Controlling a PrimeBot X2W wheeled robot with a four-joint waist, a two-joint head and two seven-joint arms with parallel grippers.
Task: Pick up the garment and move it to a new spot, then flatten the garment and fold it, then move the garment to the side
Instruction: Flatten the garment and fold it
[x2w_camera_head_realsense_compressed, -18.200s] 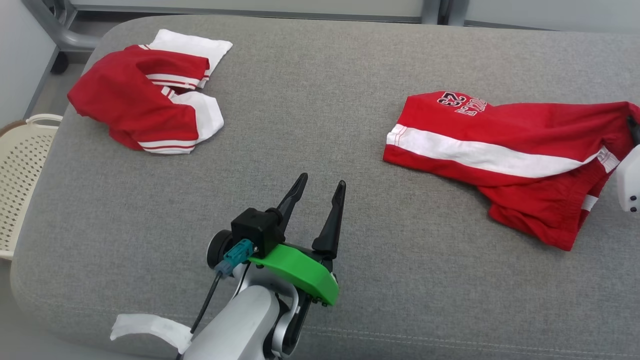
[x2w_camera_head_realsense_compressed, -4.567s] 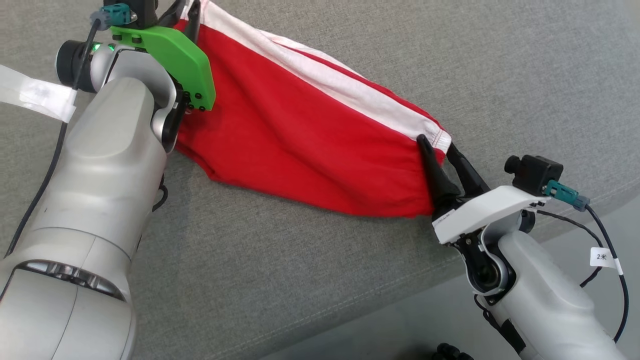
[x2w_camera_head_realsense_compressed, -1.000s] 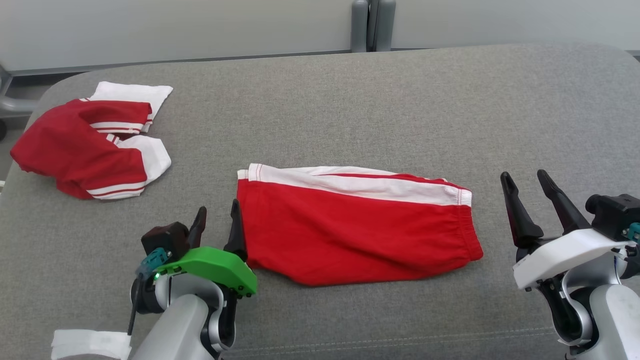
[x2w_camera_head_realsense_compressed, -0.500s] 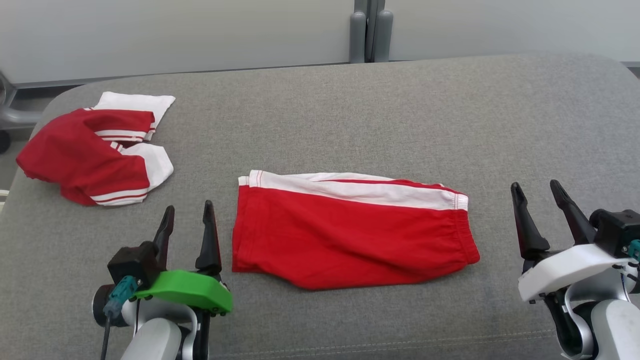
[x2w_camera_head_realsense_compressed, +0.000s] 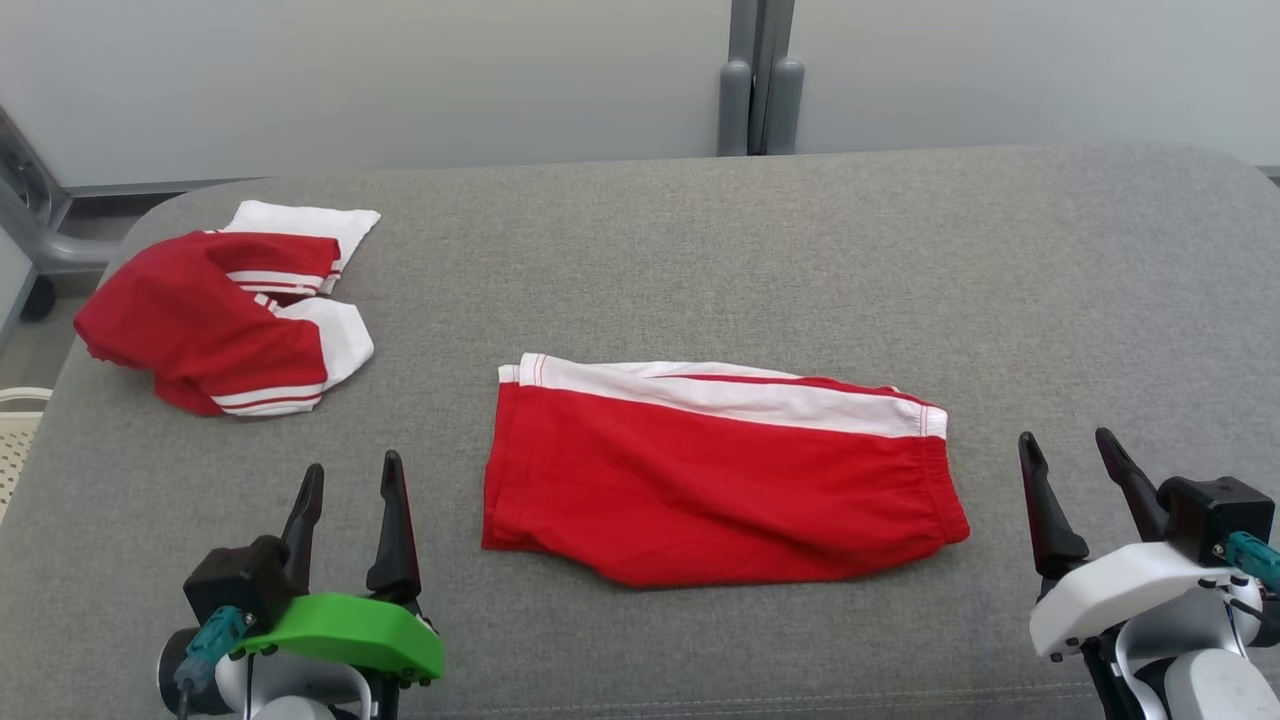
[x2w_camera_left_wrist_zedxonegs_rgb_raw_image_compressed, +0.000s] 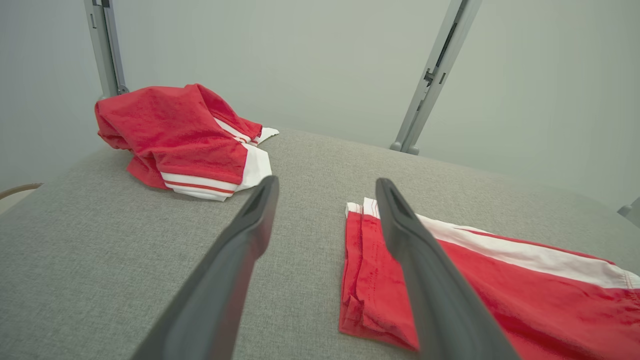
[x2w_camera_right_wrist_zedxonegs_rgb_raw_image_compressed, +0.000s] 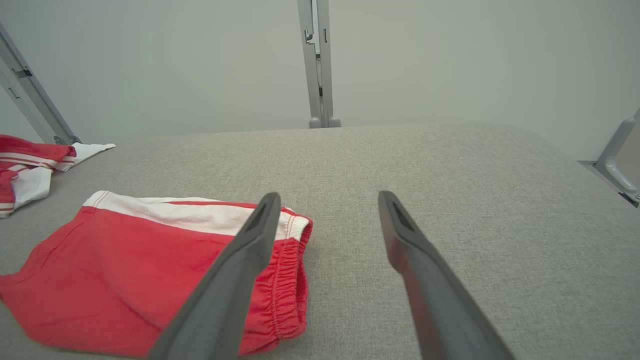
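Observation:
The garment (x2w_camera_head_realsense_compressed: 715, 475) is a pair of red shorts with a white side stripe, folded flat in the middle of the grey cushion (x2w_camera_head_realsense_compressed: 800, 250). It also shows in the left wrist view (x2w_camera_left_wrist_zedxonegs_rgb_raw_image_compressed: 500, 285) and the right wrist view (x2w_camera_right_wrist_zedxonegs_rgb_raw_image_compressed: 125, 260). My left gripper (x2w_camera_head_realsense_compressed: 350, 480) stands open to the left of the garment, apart from it, with nothing between its fingers. To the garment's right my right gripper (x2w_camera_head_realsense_compressed: 1065, 450) is open and empty as well, clear of the elastic waistband (x2w_camera_right_wrist_zedxonegs_rgb_raw_image_compressed: 290, 280).
A second red and white garment (x2w_camera_head_realsense_compressed: 225, 315) lies bunched at the cushion's back left. A cream perforated basket (x2w_camera_head_realsense_compressed: 15, 430) peeks in at the left edge. Metal frame posts (x2w_camera_head_realsense_compressed: 760, 90) stand behind the cushion against a pale wall.
Both grippers have drawn back toward me and away from the folded garment, which lies still. The head view has tilted up slightly, showing more wall.

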